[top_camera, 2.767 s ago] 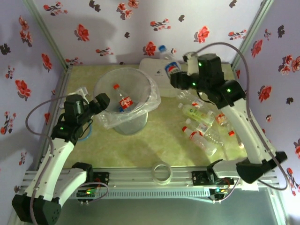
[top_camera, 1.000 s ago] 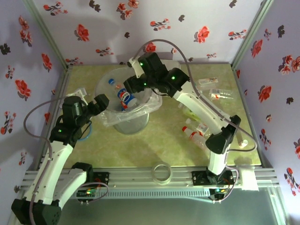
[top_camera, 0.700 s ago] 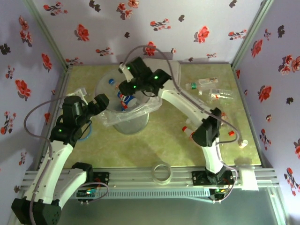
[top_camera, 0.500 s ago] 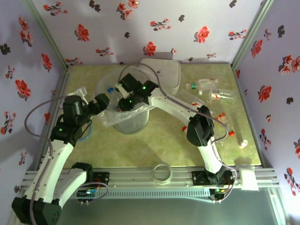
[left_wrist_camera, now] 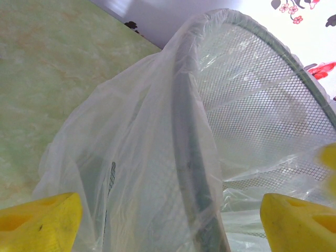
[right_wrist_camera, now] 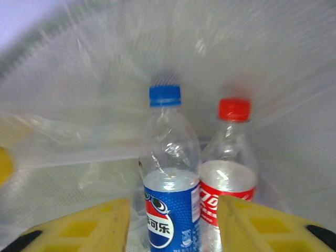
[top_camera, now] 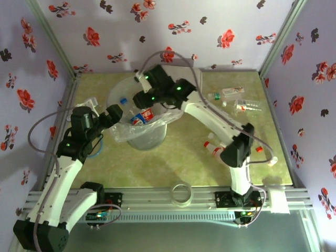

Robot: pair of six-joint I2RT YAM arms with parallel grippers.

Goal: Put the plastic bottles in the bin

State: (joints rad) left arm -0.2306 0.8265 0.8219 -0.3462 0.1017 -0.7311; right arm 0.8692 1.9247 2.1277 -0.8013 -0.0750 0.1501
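The bin (top_camera: 157, 134), a clear round bucket lined with a crinkly bag, stands left of the table's middle. My right gripper (top_camera: 139, 100) reaches into it from the right side. In the right wrist view that gripper (right_wrist_camera: 173, 210) is open, its yellow fingers (right_wrist_camera: 94, 226) apart from a blue-capped, blue-labelled bottle (right_wrist_camera: 169, 178) between them. A red-capped, red-labelled bottle (right_wrist_camera: 229, 168) lies beside it against the bin wall (right_wrist_camera: 79, 79). My left gripper (top_camera: 113, 112) is open at the bin's left side, its fingers straddling the bagged rim (left_wrist_camera: 189, 157). More plastic bottles (top_camera: 239, 102) lie on the right.
Further bottles (top_camera: 216, 150) lie near the right arm's elbow. A small clear ring (top_camera: 181, 192) sits at the table's front edge. Flowered walls close in the back and both sides. Bare green tabletop (top_camera: 173, 163) spreads in front of the bin.
My right gripper carried the blue-labelled bottle over the bin, dipped deep inside, then drew back up toward the far rim. The bottle now lies free in the bin. The left arm has not moved.
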